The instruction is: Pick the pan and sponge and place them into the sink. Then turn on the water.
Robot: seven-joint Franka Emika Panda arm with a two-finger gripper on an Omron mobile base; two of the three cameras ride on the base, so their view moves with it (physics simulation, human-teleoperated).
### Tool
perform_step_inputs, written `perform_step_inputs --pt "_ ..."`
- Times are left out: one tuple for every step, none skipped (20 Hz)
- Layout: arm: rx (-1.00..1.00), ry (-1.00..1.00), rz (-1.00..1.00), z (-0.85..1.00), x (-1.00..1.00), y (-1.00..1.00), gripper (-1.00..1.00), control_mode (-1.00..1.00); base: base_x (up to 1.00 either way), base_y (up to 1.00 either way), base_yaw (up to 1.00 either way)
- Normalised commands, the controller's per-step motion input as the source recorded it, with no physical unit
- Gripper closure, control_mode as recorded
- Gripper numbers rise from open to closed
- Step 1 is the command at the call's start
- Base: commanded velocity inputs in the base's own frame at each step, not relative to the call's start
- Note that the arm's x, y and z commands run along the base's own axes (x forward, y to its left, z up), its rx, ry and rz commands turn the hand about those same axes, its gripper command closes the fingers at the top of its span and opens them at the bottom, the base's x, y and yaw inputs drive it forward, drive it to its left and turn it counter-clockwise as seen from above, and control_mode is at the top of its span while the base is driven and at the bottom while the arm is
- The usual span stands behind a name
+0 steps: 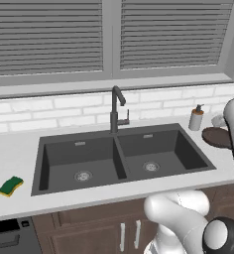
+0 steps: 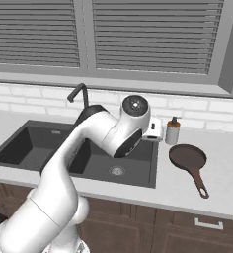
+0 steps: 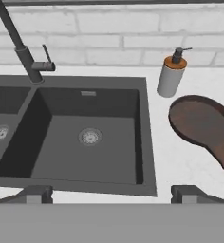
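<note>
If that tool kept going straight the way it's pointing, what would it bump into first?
Probably the floor of the sink's right basin, near its round drain. The open tool looks down into that basin, with nothing showing in between. The pan lies off to one side. Depth is hard to judge.

The sink (image 1: 121,156) is set in the table (image 1: 20,149); the faucet (image 1: 116,110) stands behind its divider, the sponge (image 1: 11,186) lies left of it, the pan (image 2: 188,159) right of it, with the soap dispenser (image 2: 173,131) behind the pan
</note>
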Motion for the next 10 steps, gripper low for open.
perform_step_inputs --pt "-0.04 0.0 0.0 -0.41 0.0 -0.81 -1.0 -1.0 0.0 0.0 0.0" --pt "-0.05 0.0 0.0 -0.41 0.0 -0.81 -1.0 -1.0 0.0 0.0 0.0" --pt "-0.06 0.0 0.0 -0.39 0.0 -0.82 -1.0 -1.0 0.0 0.0 0.0" --pt "-0.07 0.0 0.0 -0.39 0.0 -0.81 -1.0 -1.0 0.0 0.0 0.0" --pt "-0.08 0.0 0.0 -0.39 0.0 -0.76 -1.0 -1.0 0.0 0.0 0.0" --pt "-0.08 0.0 0.0 -0.37 0.0 -0.71 -1.0 -1.0 0.0 0.0 0.0" --pt "-0.11 0.05 0.0 -0.38 0.02 -0.66 -1.0 -1.0 0.0 0.0 0.0" --pt "-0.13 0.09 0.0 -0.38 0.09 -0.61 -1.0 -1.0 0.0 0.0 0.0" --pt "-0.15 0.1 0.0 -0.36 0.12 -0.55 -1.0 -1.0 0.0 0.0 0.0" --pt "-0.15 0.15 0.0 -0.36 0.19 -0.46 -1.0 -1.0 0.0 0.0 0.0"
